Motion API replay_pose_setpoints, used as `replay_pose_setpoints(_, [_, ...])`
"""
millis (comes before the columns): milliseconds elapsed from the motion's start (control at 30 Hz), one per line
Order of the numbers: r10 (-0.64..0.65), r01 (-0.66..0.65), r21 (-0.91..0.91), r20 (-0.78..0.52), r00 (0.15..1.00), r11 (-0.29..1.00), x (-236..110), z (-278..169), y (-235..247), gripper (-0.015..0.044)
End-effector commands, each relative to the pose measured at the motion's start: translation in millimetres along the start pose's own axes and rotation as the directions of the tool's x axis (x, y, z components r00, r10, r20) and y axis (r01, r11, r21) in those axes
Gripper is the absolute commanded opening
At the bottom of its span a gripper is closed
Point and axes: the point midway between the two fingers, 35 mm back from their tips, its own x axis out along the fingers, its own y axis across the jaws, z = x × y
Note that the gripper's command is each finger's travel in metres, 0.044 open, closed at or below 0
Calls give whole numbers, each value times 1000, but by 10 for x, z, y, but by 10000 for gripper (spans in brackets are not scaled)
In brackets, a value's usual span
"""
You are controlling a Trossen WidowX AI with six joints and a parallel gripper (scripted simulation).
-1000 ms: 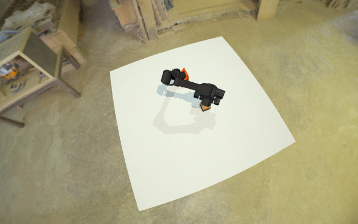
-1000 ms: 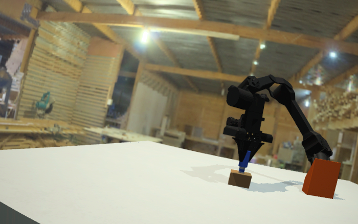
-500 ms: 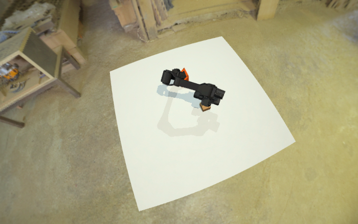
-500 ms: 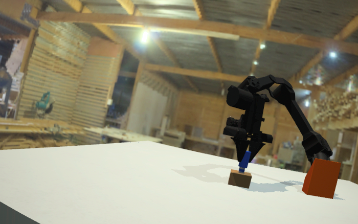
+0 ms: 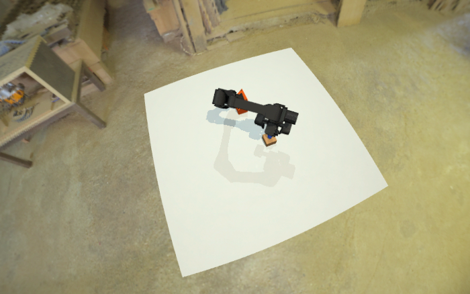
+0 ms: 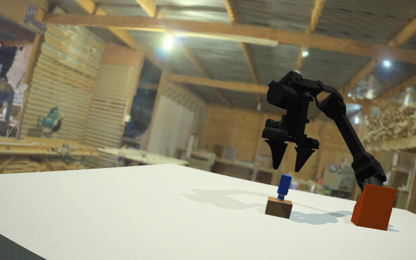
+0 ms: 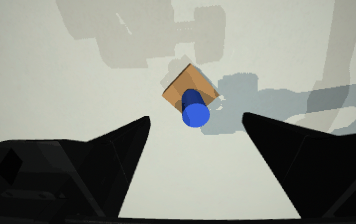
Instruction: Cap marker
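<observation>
The blue cap (image 6: 284,183) (image 7: 195,108) sits on the marker, which stands upright in the brown holder block (image 6: 278,208) (image 7: 176,91) (image 5: 269,139) on the white table. Only a short stub of the marker shows between cap and block in the exterior view. My gripper (image 6: 288,168) (image 7: 195,118) is open and empty. It hangs a little above the cap, with a clear gap between the fingertips and the cap's top. In the top view the gripper hides most of the cap.
An orange-red block (image 6: 374,206) (image 5: 241,100) stands at the arm's base, to the right of the holder in the exterior view. The white table top (image 5: 242,207) is surrounded by sandy floor. A wooden bench (image 5: 37,90) stands far left.
</observation>
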Motion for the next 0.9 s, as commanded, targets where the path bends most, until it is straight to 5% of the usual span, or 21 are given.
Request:
replay_pose_setpoints(0, [8, -8, 0, 1, 1000, 1000, -273, -31, -10, 440])
replay_pose_setpoints(133, [8, -7, -61, 2, 1000, 998, -265, -32, -11, 387])
replay_pose_setpoints(367, [7, -3, -635, 5, 1000, 773, -187, -42, -19, 204])
replay_pose_setpoints(633, [7, -2, -680, 5, 1000, 733, -180, -43, -20, 0])
replay_pose_setpoints(867, [7, -2, -680, 5, 1000, 733, -180, -43, -20, 0])
